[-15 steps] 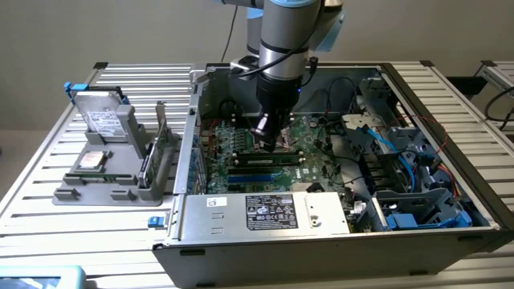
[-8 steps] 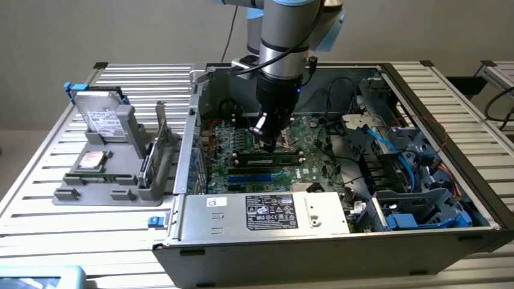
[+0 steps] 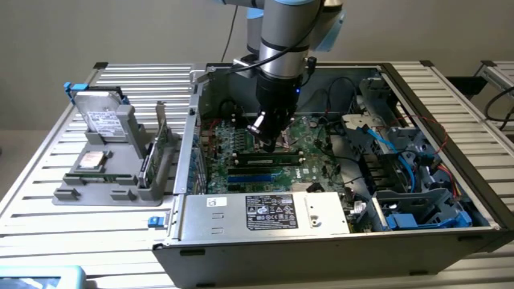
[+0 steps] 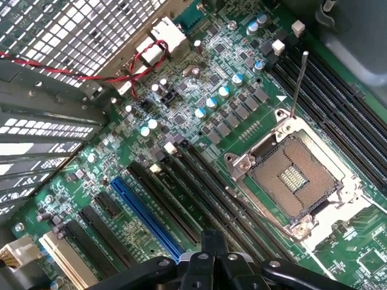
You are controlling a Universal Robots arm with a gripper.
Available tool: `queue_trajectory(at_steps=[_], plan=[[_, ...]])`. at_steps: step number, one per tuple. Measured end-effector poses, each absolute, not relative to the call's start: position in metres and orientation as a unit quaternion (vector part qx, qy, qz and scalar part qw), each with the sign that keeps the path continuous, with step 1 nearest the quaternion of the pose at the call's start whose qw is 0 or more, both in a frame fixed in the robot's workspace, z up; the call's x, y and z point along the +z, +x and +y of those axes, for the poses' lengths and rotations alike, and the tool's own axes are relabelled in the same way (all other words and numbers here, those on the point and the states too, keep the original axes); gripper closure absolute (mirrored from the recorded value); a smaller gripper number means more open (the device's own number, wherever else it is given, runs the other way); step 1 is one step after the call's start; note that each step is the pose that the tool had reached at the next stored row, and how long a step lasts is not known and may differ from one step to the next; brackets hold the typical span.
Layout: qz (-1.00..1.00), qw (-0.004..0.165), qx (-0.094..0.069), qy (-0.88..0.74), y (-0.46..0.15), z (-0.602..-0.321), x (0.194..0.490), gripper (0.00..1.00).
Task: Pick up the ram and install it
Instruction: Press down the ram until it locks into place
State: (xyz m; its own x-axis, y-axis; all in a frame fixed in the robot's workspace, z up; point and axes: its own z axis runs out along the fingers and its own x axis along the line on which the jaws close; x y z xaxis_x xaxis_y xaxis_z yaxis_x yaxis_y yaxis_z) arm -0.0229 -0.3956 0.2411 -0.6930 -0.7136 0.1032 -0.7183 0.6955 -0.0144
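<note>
Gripper closed, fingers pressed together with nothing seen between them, pointing down into the open computer case on the end of the arm. In the wrist view the gripper hangs over the long black slots of the motherboard. Ram lies flat along a slot on the motherboard, just under and in front of the gripper tip, with white clips at both ends. Cannot tell if the tip touches it. A black slot and then a blue slot run parallel just in front of the ram. In the wrist view, a blue slot sits beside the black ones, an open processor socket lies on their other side with its thin metal lever standing up, and red wires run to a white plug near the case wall. Silver power supply with a label sits at the case's near edge, blue cables toward the exterior view's right. Outside the case, on the exterior view's left, a gray holder on the slatted table carries a silver drive propped upright and a green card standing on edge.
</note>
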Motion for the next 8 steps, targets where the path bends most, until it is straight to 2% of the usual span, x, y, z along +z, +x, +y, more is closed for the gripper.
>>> queue_trajectory(at_steps=[8], plan=[[-0.939,0.043,0.025,0.341,-0.0228,-0.3956,0.2410,0.89]])
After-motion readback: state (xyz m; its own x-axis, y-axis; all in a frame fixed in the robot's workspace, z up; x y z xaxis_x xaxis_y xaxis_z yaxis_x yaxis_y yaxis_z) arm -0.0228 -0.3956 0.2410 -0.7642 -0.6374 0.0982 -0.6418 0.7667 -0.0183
